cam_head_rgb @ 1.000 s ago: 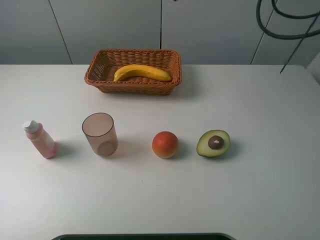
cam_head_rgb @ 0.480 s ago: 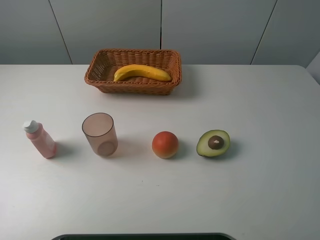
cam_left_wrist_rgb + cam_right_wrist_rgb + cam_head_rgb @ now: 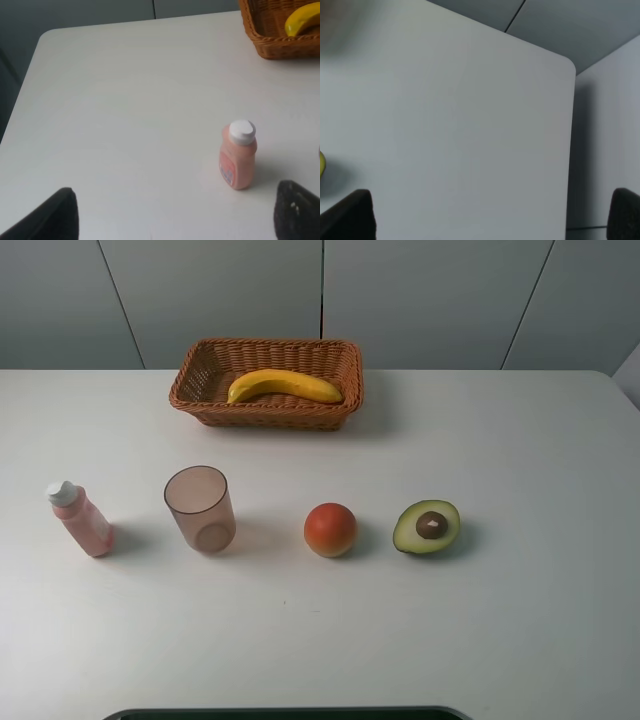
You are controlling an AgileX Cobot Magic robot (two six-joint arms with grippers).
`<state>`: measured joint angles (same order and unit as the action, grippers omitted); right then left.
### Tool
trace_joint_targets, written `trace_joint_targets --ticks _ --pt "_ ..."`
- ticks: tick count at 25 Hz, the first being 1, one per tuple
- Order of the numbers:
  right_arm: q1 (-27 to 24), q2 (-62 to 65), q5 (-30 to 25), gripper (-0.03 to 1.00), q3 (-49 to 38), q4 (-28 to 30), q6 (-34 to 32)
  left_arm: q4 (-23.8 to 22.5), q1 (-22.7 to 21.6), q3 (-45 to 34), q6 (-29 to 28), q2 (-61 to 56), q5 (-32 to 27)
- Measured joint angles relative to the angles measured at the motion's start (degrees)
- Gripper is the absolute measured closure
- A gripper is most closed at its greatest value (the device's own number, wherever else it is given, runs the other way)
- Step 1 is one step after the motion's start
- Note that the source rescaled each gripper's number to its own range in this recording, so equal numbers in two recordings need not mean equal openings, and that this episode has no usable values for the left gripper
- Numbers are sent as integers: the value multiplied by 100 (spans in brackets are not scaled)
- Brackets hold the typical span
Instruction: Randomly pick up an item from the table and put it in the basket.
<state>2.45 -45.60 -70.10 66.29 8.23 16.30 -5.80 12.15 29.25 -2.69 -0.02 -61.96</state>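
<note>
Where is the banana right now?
In the exterior high view, the banana lies inside the basket at the table's far edge, left of centre.

yellow banana [image 3: 285, 385], orange-brown woven basket [image 3: 262, 412]

Banana [image 3: 285, 385] in basket [image 3: 266, 410], rear of table [image 3: 520, 620].
Front row, left to right: bottle [image 3: 79, 519], cup [image 3: 200, 509], round fruit [image 3: 330, 529], avocado half [image 3: 427, 526].

Pink bottle [image 3: 238, 154] upright on the table [image 3: 125, 100] — basket [image 3: 272, 35] corner beyond, apparently holding the banana [image 3: 303, 20].
</note>
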Motion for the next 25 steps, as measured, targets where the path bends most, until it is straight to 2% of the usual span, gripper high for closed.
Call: trace_joint_targets --ticks 5,9,17,25 --pt "-10 1571 78 -3 -1090 -37 -854 0 0 0 0 0 0" --pt "-10 2552 120 -3 -1887 -79 -1294 0 0 0 0 0 0" --pt "-10 3938 470 -3 -3158 -375 -1692 0 0 0 0 0 0" --pt "-10 4540 688 -3 -3691 -451 -1889 0 0 0 0 0 0"
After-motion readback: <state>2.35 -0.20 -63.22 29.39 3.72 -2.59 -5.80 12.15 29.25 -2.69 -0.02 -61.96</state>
